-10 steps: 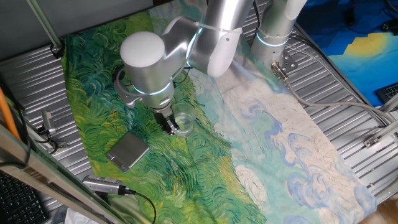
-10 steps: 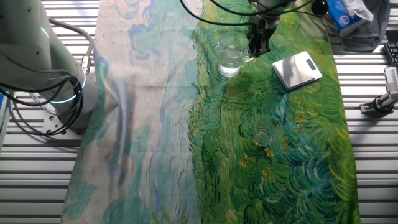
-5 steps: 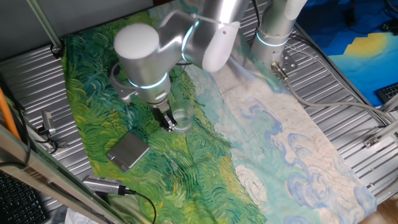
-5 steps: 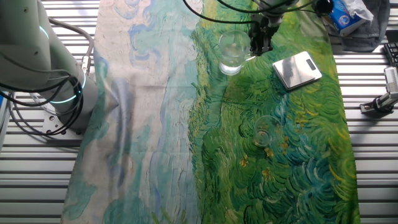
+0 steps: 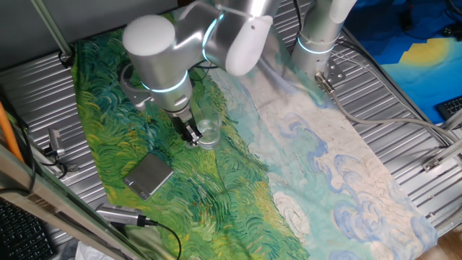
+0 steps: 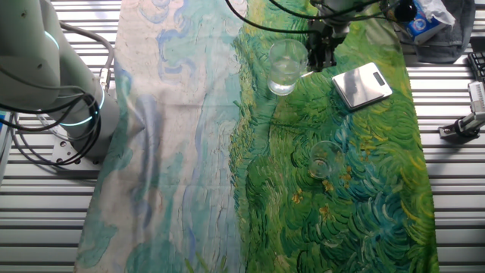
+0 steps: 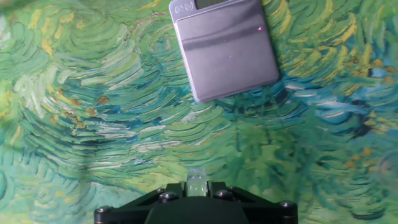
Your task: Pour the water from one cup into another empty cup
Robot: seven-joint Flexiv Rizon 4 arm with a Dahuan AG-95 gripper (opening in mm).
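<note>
a green painted cloth [image 6: 356, 189] covers the table. one cup [image 6: 286, 67] is held clamped by its handle in the gripper [image 6: 320, 54], judged lifted. carrying to the empty cup [image 6: 322, 159] is called for next.

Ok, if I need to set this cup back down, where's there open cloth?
The pale blue cloth between the held cup and the arm's base is bare. It is crowded around the gripper, with the grey block beside it and the small cup just beyond.

A painted cloth [image 6: 250, 189] (swirly greens) covers the slatted table [image 6: 455, 197].
</note>
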